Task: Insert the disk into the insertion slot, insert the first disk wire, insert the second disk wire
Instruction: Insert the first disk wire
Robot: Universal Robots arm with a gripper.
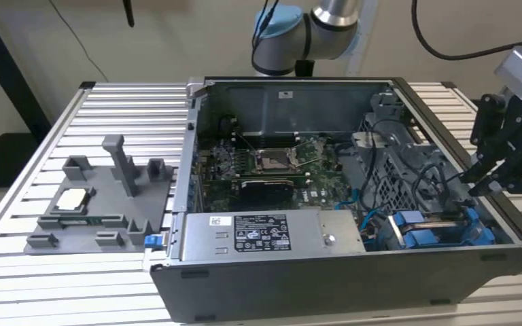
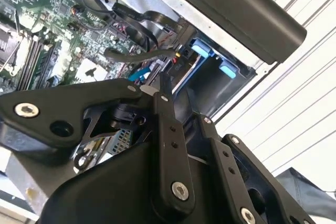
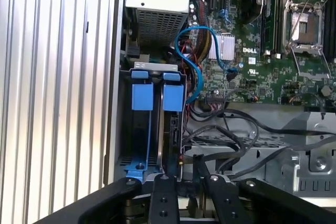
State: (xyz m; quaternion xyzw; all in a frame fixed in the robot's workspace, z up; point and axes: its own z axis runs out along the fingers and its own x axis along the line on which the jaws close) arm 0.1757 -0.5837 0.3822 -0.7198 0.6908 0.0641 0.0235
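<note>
A table (image 1: 52,285) of silver metal strips fills the floor of the exterior view; a plain pale wall stands behind it; at 12 o'clock the round blue and silver foot of the robot arm (image 1: 288,34) stands at the table's far edge.

A big open computer box (image 1: 334,288) lies on the table in the middle; its side is off, so you can look right in.

The disk (image 1: 429,236) sits inside the box at about 4 o'clock in the exterior view, down in the corner bay; its frame is bright blue; in the first wrist view the disk (image 3: 173,98) stands on edge in the bay with a blue tab at its end, and a second blue frame (image 3: 142,95) stands just beside it.

The gripper (image 1: 478,189) hangs at 3 o'clock over the box's edge, near the disk bay; it is part open, and it holds nothing.

A silver box with a white sticker (image 1: 270,234) lies at 6 o'clock inside the case; a green board (image 1: 279,159) sits in the middle; black wires (image 1: 406,170) loop between the board and the disk bay, close by the gripper; a thin blue wire (image 3: 197,66) curls near the blue tabs.

A grey tray (image 1: 98,197) with pegs rests on the table at 9 o'clock, just beside the box.
</note>
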